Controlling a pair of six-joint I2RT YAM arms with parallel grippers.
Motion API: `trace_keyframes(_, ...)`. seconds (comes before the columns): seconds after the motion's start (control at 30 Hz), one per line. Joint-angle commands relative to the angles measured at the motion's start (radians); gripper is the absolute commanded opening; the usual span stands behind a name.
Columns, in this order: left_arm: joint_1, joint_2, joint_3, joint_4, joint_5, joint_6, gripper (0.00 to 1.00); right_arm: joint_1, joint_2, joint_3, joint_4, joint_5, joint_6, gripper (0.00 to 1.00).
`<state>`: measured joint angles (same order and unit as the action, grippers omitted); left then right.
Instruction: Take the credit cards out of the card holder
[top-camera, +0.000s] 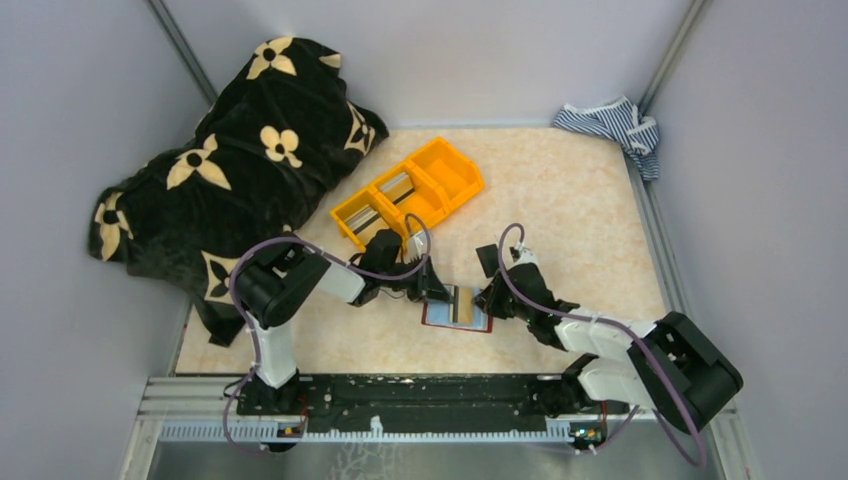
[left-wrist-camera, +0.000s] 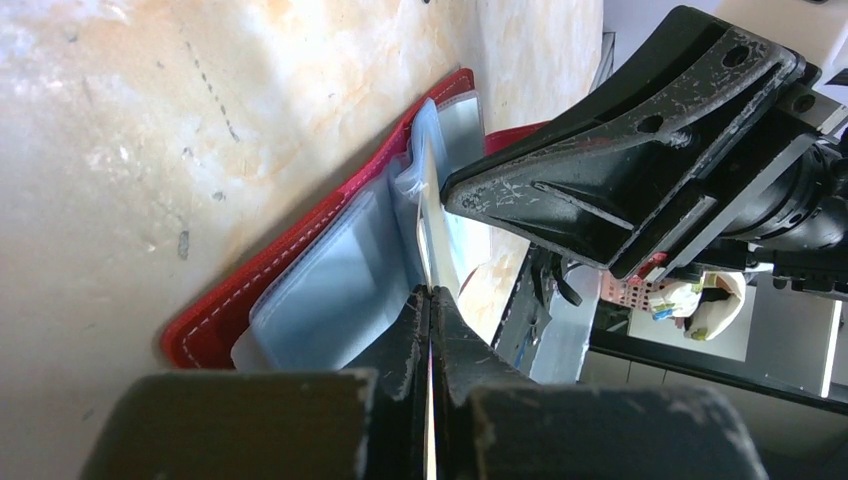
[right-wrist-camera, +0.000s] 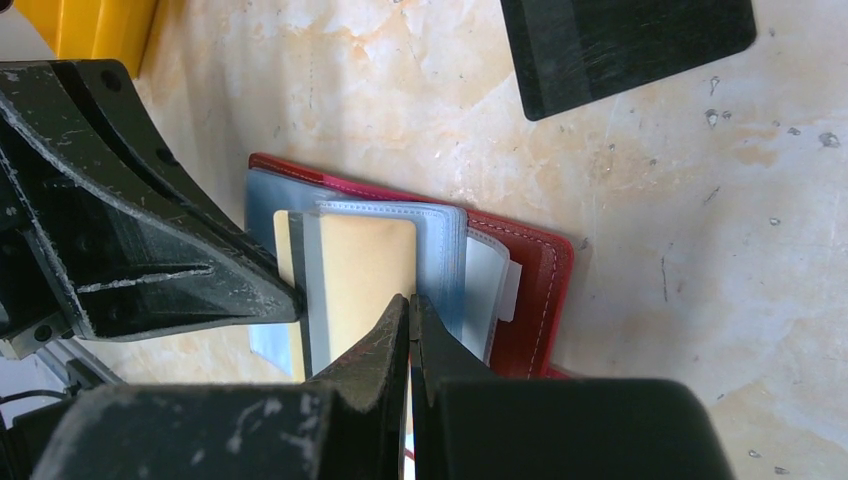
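Note:
The dark red card holder (top-camera: 457, 310) lies open on the table, with its light blue pockets (right-wrist-camera: 440, 255) showing. My left gripper (left-wrist-camera: 431, 295) is shut on the edge of a pale beige credit card (right-wrist-camera: 365, 265) with a grey stripe, which still sits partly in a pocket. That card shows edge-on in the left wrist view (left-wrist-camera: 437, 235). My right gripper (right-wrist-camera: 409, 302) is shut on a pocket leaf of the card holder (right-wrist-camera: 540, 270), right beside the card. A dark card (right-wrist-camera: 625, 45) lies loose on the table behind the holder. In the top view the left gripper (top-camera: 437, 292) and right gripper (top-camera: 488, 300) flank the holder.
An orange three-compartment bin (top-camera: 455, 160) stands behind the holder, with silver-grey cards (top-camera: 397, 187) in two compartments. A black blanket with cream flowers (top-camera: 230, 170) fills the back left. A striped cloth (top-camera: 610, 125) lies in the back right corner. Walls enclose the table.

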<state>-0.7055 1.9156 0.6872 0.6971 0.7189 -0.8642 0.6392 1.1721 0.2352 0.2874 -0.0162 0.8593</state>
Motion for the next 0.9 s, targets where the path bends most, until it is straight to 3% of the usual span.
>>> trace_keyframes(0.0,0.019,-0.049,-0.028,0.034,0.028,0.012,0.00,0.001,0.029,-0.017,-0.020,0.001,-0.002,0.00)
trace_keyframes(0.43,0.070,-0.199,-0.079,-0.123,0.029,0.083,0.00,-0.010,0.098,-0.011,0.019,-0.016,-0.001,0.00)
trace_keyframes(0.67,0.104,-0.361,-0.065,-0.390,-0.092,0.215,0.00,-0.019,0.153,-0.004,0.064,-0.036,-0.004,0.00)
trace_keyframes(0.87,0.120,-0.464,-0.028,-0.510,-0.162,0.303,0.00,-0.019,0.133,0.015,0.070,-0.031,-0.029,0.00)
